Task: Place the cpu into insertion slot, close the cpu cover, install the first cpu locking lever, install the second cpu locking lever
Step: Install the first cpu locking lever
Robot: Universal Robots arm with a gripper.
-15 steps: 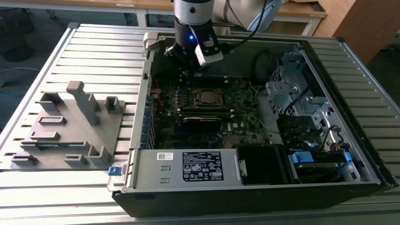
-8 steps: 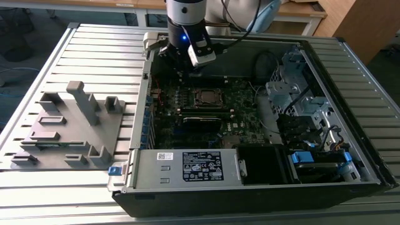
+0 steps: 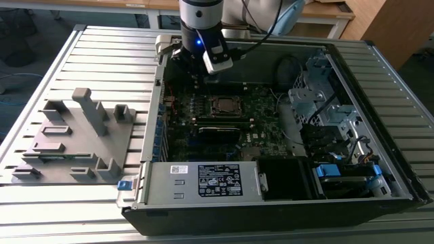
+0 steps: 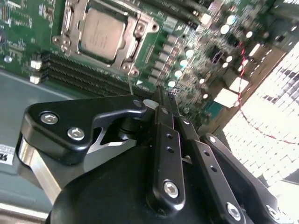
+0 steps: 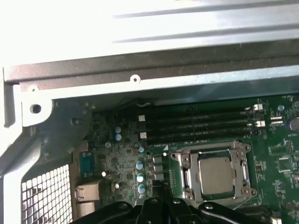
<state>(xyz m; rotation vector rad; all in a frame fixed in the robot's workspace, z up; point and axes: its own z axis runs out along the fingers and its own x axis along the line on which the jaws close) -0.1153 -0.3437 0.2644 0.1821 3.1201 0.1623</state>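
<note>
The cpu lies flat in the insertion slot, grey face up. The silvery cpu cover is down around it, framing the chip. My gripper hangs over the green board beside the socket, towards the exterior view's left and far side. Its black fingers are shut with nothing seen between them. A thin silvery lever rod rises from the socket's corner towards my fingertips. I cannot tell whether they touch it.
Long black memory strips run beside the socket. The open computer case's metal wall stands close behind the gripper. A power supply box and drive cage fill the case's other sides. A grey fixture sits on the slatted table.
</note>
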